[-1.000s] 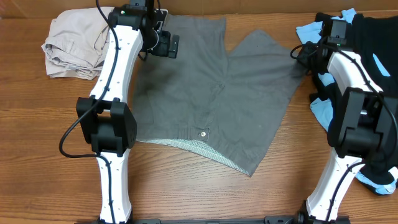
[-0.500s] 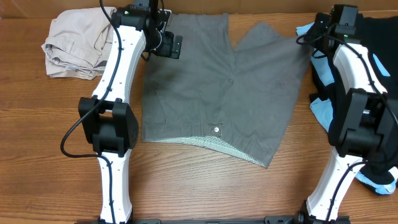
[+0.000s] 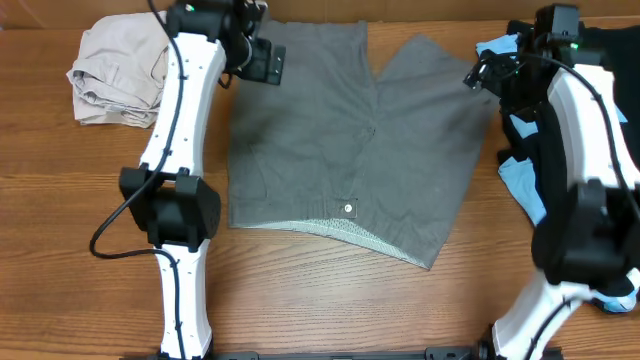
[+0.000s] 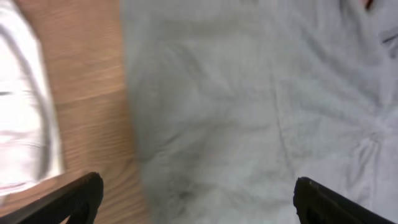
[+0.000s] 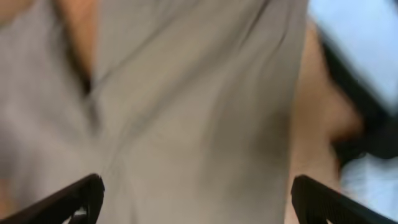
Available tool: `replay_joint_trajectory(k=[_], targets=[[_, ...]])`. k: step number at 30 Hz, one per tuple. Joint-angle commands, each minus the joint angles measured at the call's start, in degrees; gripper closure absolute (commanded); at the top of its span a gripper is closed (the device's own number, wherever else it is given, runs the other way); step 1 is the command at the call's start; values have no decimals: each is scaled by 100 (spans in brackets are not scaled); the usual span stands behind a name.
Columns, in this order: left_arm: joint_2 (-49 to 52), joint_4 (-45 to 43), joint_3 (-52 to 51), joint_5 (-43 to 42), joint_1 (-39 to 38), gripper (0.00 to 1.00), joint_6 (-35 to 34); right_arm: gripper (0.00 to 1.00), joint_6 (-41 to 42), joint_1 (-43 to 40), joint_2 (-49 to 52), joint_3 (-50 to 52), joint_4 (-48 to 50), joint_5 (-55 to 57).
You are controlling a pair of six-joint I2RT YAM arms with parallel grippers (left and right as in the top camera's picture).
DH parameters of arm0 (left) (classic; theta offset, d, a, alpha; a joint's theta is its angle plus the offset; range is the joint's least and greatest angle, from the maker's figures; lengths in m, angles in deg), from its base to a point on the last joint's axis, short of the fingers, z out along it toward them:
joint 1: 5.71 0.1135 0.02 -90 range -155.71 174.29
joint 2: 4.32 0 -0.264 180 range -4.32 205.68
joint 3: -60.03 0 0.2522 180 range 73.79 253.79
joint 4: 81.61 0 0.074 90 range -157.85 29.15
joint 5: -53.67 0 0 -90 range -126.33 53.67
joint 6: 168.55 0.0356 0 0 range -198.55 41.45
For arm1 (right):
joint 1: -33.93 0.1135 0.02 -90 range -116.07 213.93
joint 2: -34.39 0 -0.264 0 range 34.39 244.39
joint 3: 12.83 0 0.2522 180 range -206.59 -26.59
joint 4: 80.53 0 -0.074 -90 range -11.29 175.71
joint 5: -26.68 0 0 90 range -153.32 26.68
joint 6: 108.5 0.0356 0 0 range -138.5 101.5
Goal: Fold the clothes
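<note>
Two legs must lift together, or the shorts [image 3: 330,150], lying flat on the table [image 3: 80,220] with the waistband nearest the robot, could skew into a crooked fold; a shallow pinch might also catch only the top layer. Over the far left leg hangs the left gripper [image 4: 198,196], over the far right leg the right gripper [image 5: 196,194]: both spread wide, holding nothing, touching no cloth that I can see.

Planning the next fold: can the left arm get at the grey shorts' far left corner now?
Probably yes: the left gripper hangs above that corner of the grey shorts, jaws open, nothing lying on the cloth there.
</note>
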Motion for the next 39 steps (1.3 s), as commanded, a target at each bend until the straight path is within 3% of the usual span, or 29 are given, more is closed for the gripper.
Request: replay_joint_trajectory(k=[1, 6, 13, 22, 31, 33, 34, 36, 37, 39], targets=[[-94, 433, 769, 59, 199, 0, 155, 0, -234, 433, -625, -105, -1014, -87], [-94, 988, 1257, 24, 317, 0, 157, 0, 258, 1150, -629, 251, -2055, 761], [-94, 1285, 1279, 24, 439, 0, 157, 0, 1458, 1961, -649, 1392, -1941, 1130], [-94, 1344, 1274, 20, 474, 0, 155, 0, 2645, 2889, -1655, 3510, -1027, 1272], [-94, 1318, 1274, -24, 463, 0, 153, 4, 2267, 2953, -2247, 5189, 774, 433], [-94, 1318, 1274, -22, 463, 0, 151, 11, 2146, 2951, -2247, 5224, 1008, 448], [-94, 1316, 1274, -22, 463, 0, 151, 20, 2107, 2951, -2247, 5226, 1108, 463], [-92, 1311, 1274, -24, 463, 0, 149, 65, 2035, 2951, -2247, 5226, 1268, 525], [-92, 1311, 1274, -24, 463, 0, 149, 83, 2037, 2951, -2240, 5241, 1320, 616], [-92, 1311, 1274, -24, 463, 0, 149, 96, 2037, 2916, -2238, 5307, 1423, 656]])
